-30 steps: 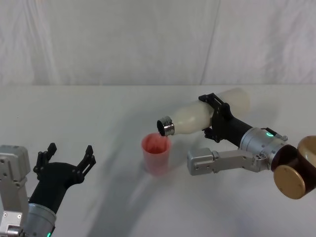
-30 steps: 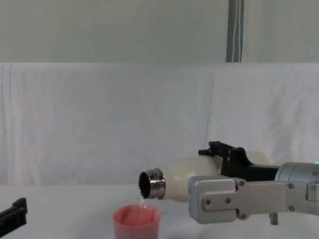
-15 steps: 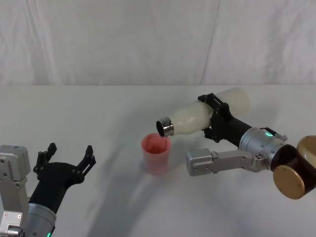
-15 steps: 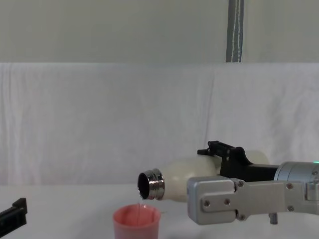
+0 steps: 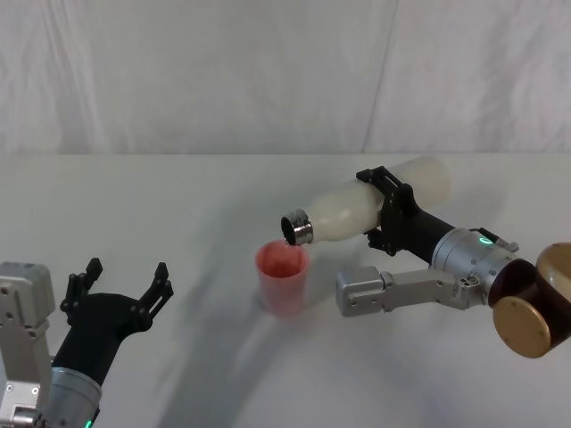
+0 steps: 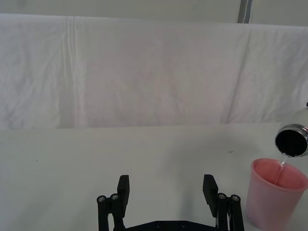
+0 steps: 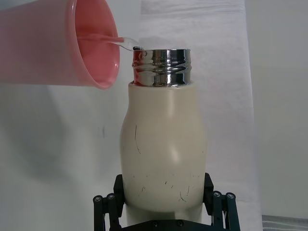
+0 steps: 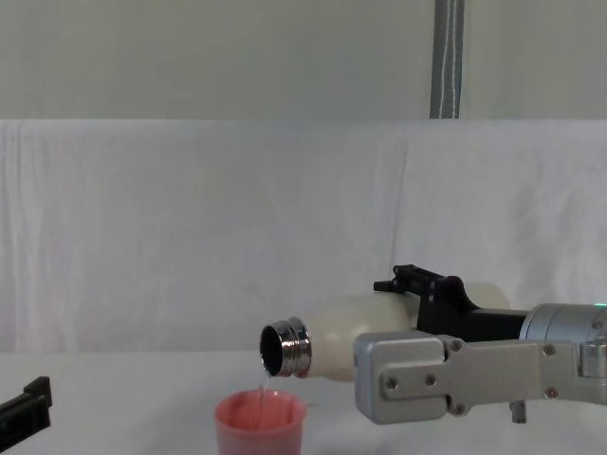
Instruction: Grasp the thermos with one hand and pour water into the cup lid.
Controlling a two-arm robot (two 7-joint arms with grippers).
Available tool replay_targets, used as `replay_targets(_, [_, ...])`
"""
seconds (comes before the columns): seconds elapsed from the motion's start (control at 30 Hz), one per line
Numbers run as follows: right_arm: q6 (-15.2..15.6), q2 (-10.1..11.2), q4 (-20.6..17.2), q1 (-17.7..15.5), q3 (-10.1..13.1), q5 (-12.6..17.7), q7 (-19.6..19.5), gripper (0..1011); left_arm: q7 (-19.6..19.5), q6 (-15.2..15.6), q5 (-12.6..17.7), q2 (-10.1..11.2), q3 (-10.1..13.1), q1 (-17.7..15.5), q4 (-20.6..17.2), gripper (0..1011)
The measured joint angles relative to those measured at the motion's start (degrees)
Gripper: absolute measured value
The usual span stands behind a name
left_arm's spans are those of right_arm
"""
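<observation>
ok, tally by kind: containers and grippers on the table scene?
Bottles: 1, the thermos, tilted and pouring
Cups: 1, the cup lid
Grippers: 2, the right gripper on the thermos, the left gripper open and idle
Total: 4

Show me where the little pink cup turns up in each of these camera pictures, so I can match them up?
Head view: the cup lid stands mid-table, under the thermos mouth.
Chest view: bottom edge, left of centre.
Left wrist view: lower right corner.
Right wrist view: upper left, lying sideways in the picture.
Shared landmark: the thermos's chrome neck, just above the cup's rim, with a thin trickle running in; the right pincer holds the thermos.
</observation>
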Motion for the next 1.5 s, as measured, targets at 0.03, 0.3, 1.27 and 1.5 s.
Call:
replay_targets(0.03, [0.0,-0.02,-0.03,0.0,-0.01,0.0,0.01,958,0.0,0.0,0.0,0.0,0.0,0.0,0.0,1001])
replay_targets(0.3, [0.07,0.02,-0.23,-0.07,-0.04,0.01,0.09,958,0.0,0.0,0.0,0.0,0.0,0.0,0.0,1001])
replay_targets(1.27, [0.25,0.52,-0.42,0.02,-0.17,-0.59,0.23,958,0.0,0.0,0.0,0.0,0.0,0.0,0.0,1001])
replay_targets(1.5, [0.24,0.56,-0.39,0.09,-0.24,-0.81,0.02,958,0.0,0.0,0.0,0.0,0.0,0.0,0.0,1001])
